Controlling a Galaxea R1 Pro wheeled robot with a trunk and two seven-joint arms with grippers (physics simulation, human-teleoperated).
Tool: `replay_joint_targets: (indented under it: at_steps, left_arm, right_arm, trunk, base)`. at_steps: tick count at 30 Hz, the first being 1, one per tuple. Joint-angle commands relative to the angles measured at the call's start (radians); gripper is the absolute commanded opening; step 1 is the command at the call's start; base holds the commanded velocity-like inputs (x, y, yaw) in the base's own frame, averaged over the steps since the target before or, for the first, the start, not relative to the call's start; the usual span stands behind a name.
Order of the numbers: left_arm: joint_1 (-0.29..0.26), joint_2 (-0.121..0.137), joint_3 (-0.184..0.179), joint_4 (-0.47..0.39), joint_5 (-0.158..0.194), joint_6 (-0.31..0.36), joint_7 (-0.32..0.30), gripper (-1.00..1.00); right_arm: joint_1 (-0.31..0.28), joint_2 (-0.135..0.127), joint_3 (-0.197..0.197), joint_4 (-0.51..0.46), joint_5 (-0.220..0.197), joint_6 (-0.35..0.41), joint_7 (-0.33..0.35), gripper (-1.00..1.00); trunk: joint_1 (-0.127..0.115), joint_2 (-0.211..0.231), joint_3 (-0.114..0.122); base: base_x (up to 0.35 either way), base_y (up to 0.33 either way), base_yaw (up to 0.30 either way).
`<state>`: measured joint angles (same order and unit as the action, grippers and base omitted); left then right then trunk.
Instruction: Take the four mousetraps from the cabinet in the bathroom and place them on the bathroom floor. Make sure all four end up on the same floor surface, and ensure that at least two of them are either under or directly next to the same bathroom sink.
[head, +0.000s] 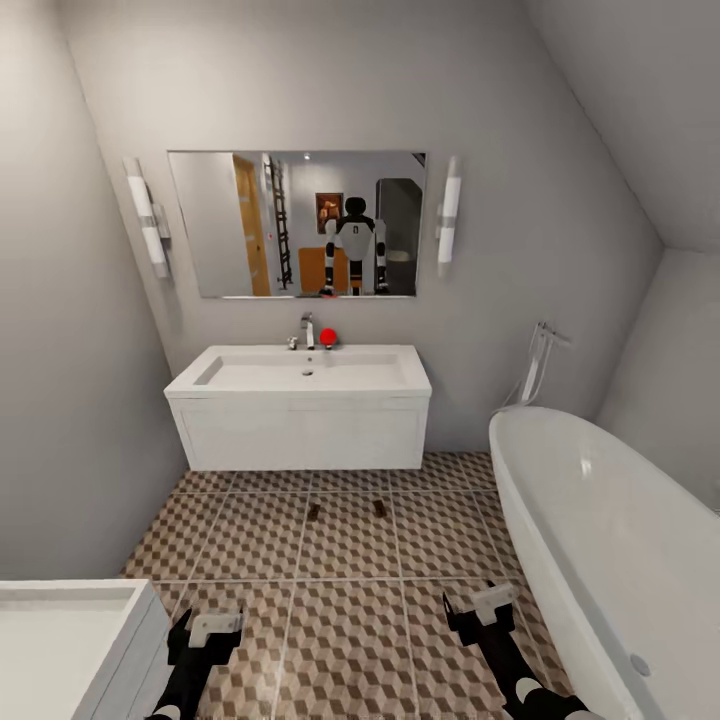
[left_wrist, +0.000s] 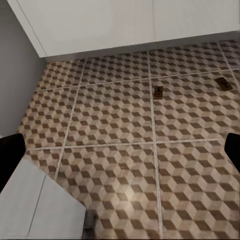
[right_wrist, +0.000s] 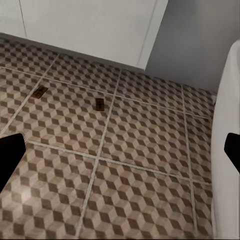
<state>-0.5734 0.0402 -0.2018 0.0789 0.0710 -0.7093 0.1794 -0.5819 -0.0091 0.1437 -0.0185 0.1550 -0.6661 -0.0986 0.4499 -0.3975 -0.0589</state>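
Two mousetraps lie flat on the cube-patterned bathroom floor, just in front of the white sink: a left one and a right one. Both are small brown boards, about a tile's width apart. My left gripper hangs open low over the floor, well short of them. My right gripper is open too, with nothing between its fingers. The cabinet is in view.
A big white bathtub fills the right side. A white square fixture stands close at my lower left. A mirror hangs above the sink, and a small red object sits by the faucet.
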Motion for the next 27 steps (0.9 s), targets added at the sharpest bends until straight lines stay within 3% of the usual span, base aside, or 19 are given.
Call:
replay_joint_targets:
  at_steps: [1,7,14,21,27]
  left_arm:
    - [-0.002,0.000,-0.009,0.004,0.007,-0.005,0.002,1.00]
    - [-0.002,0.000,-0.008,0.004,0.007,-0.005,0.002,1.00]
    - [-0.002,0.000,-0.008,0.004,0.007,-0.005,0.001,1.00]
    - [0.023,0.006,-0.008,0.005,0.007,-0.004,0.000,1.00]
    - [0.087,0.009,-0.008,0.005,0.007,-0.005,0.000,1.00]
  right_arm:
    - [-0.001,0.000,0.005,0.001,0.009,-0.001,-0.010,1.00]
    - [-0.001,0.000,0.005,0.001,0.009,-0.001,-0.010,1.00]
    - [-0.001,-0.002,0.005,0.001,0.009,-0.002,-0.009,1.00]
    - [0.022,-0.073,0.005,0.001,0.008,-0.008,0.002,1.00]
    - [0.051,-0.093,0.005,0.001,0.008,-0.036,0.003,1.00]
  trunk:
    - [0.000,-0.002,-0.002]
    - [0.000,-0.002,-0.002]
    - [0.000,-0.002,-0.002]
    - [0.000,-0.002,-0.002]
    - [0.000,-0.002,-0.002]
  base:
    - [-0.337,0.000,0.000]
    - [-0.309,0.000,0.000]
    - [-0.079,0.000,0.000]
    - [-0.005,0.000,0.000]
    - [0.000,0.000,0.000]
